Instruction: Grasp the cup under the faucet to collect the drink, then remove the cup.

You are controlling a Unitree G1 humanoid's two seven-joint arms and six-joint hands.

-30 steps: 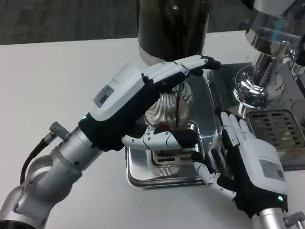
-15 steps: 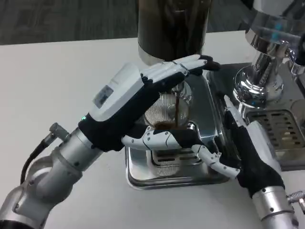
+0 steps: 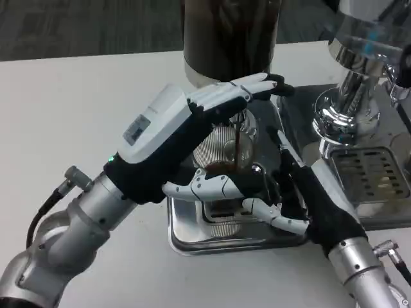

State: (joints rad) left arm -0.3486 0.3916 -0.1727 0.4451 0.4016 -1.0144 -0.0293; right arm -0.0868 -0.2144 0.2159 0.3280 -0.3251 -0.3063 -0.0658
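Moved since a second ago: right hand, then flat in the air over the tray's right edge, now turned edge-on and brought in over the metal drip tray, close to the cup's right side. Unchanged: left hand, held open above the cup as before. Cup: clear, ribbed, standing on the tray grille directly under the faucet, seen between the left hand's upper fingers and its lower finger; thin dark stream falling from the faucet into it, dark drink pooled in the bottom. Left hand state: open above the cup, not holding it, upper fingers stretched out, lower finger apart from them. Right hand state: fingers apart, holding nothing; fingertips near the cup, whether touching cannot be told. Dispenser: dark cylindrical body, just beyond the left hand's fingertips, faucet below it. Drip tray: beneath both hands, near rim showing just below the right hand's lower finger. Second machine: chrome, rounded, beyond and to the right of the right hand, with its own slotted grille just right of that hand. Silver forearms: left one running to the lower left, right one to the lower right.
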